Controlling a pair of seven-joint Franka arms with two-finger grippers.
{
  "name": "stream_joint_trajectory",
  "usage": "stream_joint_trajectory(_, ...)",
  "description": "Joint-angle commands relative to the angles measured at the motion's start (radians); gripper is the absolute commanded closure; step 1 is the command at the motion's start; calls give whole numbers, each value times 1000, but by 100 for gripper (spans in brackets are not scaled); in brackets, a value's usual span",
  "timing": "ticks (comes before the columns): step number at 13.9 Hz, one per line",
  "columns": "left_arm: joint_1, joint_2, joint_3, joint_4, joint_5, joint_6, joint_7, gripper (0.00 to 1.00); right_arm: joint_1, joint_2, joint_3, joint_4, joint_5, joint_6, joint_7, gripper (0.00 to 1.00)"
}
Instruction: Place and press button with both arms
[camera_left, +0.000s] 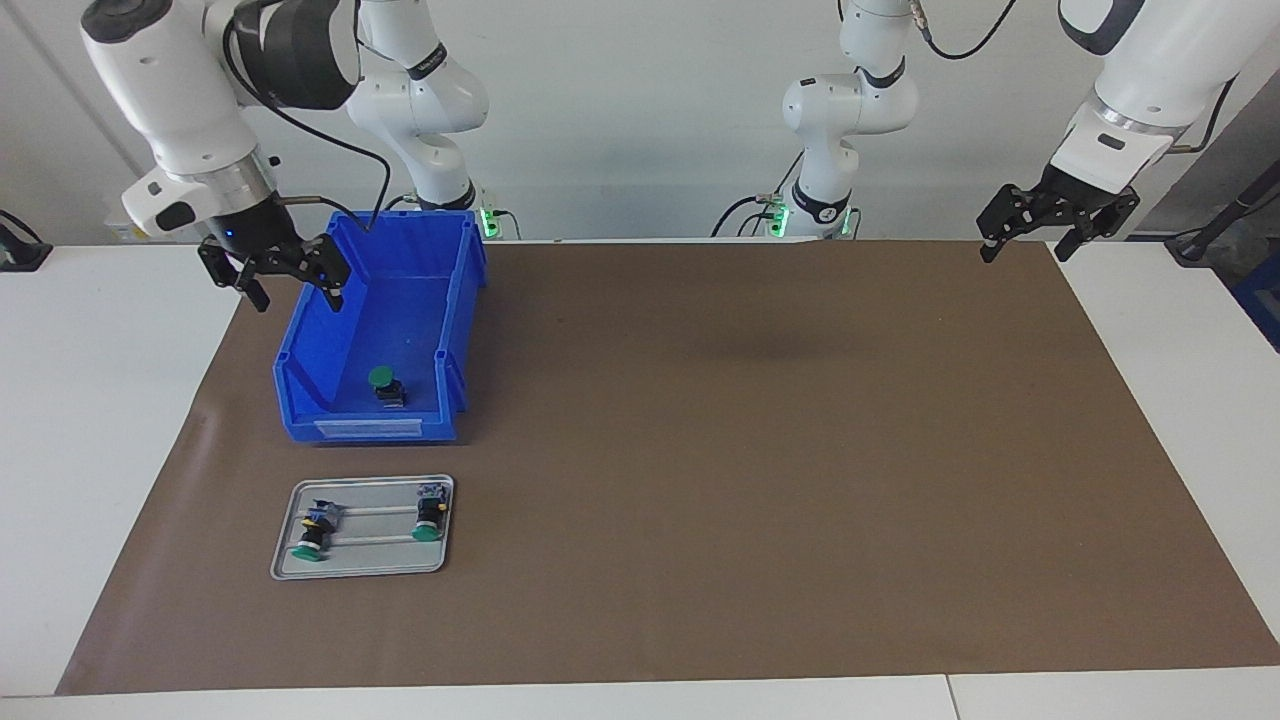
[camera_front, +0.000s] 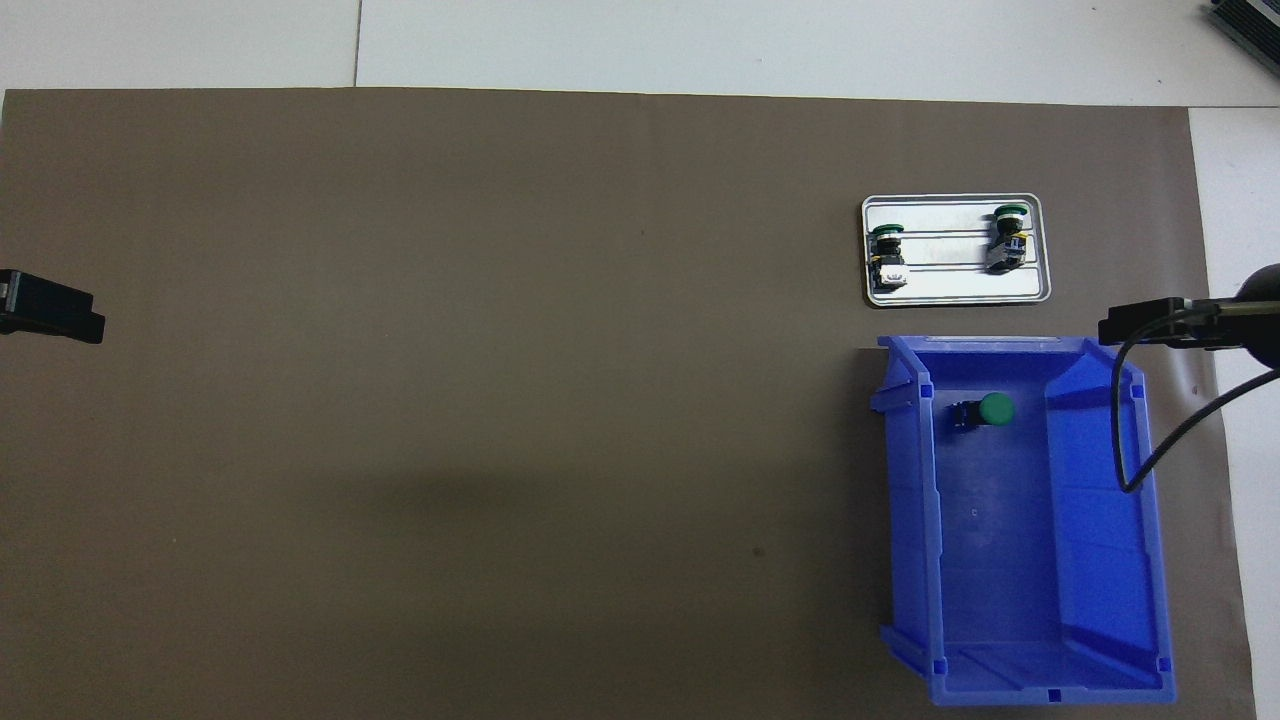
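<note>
Button (camera_left: 384, 384), round green cap, lies in blue plastic bin (camera_left: 310, 345).

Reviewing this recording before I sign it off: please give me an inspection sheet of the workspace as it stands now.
Surface: brown mat on a white table.
Job's things: one green-capped button in the blue bin; two more buttons lying on the metal tray, which sits farther from the robots than the bin.
Clutter: nothing seen.
Grippers: right gripper open, empty, over the bin's edge; left gripper open, empty, waiting over the mat's corner at the left arm's end.
Cables: black cable hangs from the right arm toward the bin.
Surroundings: white wall, green lights at both arm bases.
</note>
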Motion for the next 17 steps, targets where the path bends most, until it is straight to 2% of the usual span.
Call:
stream_joint_trajectory(1,13,-23,-8,-26,-9,0,-9,0,-4,63,5,166,-46,-137,32,0)
stream_joint_trajectory(4,13,-23,-8,-26,-9,0,-9,0,-4,49,2,145,-58,-157,32,0)
stream_joint_trajectory(9,13,-23,-8,-26,-9,0,-9,0,-6,49,4,183,-75,-218,13,0)
stream_joint_trajectory(17,13,-23,-8,-26,-9,0,-9,0,-1,34,10,157,-54,-207,10,0)
